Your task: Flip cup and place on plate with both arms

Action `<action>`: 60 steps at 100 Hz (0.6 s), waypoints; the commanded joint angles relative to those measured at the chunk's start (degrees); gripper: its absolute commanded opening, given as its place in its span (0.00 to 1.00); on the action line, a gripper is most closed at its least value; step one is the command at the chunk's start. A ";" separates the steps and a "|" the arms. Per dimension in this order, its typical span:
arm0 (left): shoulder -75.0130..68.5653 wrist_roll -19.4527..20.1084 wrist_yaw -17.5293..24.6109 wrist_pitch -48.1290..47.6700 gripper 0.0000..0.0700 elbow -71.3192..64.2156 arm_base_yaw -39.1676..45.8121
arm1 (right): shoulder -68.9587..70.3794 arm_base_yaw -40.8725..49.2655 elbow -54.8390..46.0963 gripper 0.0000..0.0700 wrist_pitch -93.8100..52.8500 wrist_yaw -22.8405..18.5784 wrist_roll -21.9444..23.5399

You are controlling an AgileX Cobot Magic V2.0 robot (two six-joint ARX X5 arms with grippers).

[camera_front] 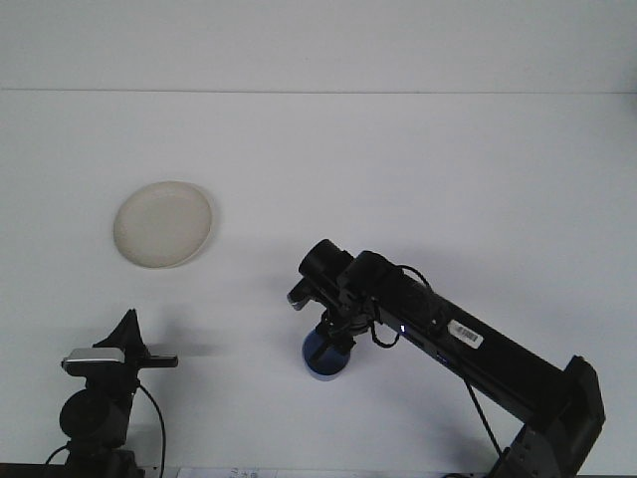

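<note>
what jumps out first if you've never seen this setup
The long black right arm reaches in from the lower right, its pincer down on a blue cup near the table's middle. Off to the upper left lies a pale round plate with nothing on it. The left pincer waits at the lower left.

Cup (324,356) right of, nearer than plate (162,223)
</note>
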 commanded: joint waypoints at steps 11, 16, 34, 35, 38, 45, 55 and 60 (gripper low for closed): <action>-0.07 0.46 -0.22 0.74 0.02 -1.11 0.09 | 1.14 0.72 1.42 0.55 -0.04 0.04 0.11; -0.07 0.46 -0.22 0.74 0.02 -1.11 0.09 | 1.14 0.72 1.42 0.63 -0.07 0.04 0.17; -0.07 0.46 -0.22 0.74 0.02 -1.11 0.09 | 1.09 0.68 1.44 0.73 -0.13 0.07 0.24; -0.07 0.46 -0.22 0.74 0.02 -1.11 0.09 | 1.09 0.68 1.44 0.73 -0.13 0.04 0.22; -0.07 0.46 -0.22 0.74 0.02 -1.11 0.09 | 1.03 0.68 1.44 0.74 -0.20 0.04 0.22; -0.07 0.46 -0.22 0.74 0.02 -1.11 0.09 | 0.33 0.55 1.46 0.80 -0.42 0.07 0.09; -0.07 0.46 -0.22 0.74 0.02 -1.11 0.09 | -1.60 0.24 1.92 0.80 -0.76 0.07 0.04; -0.07 0.46 -0.22 0.74 0.02 -1.11 0.09 | -2.97 0.15 2.36 0.80 -0.94 0.09 0.04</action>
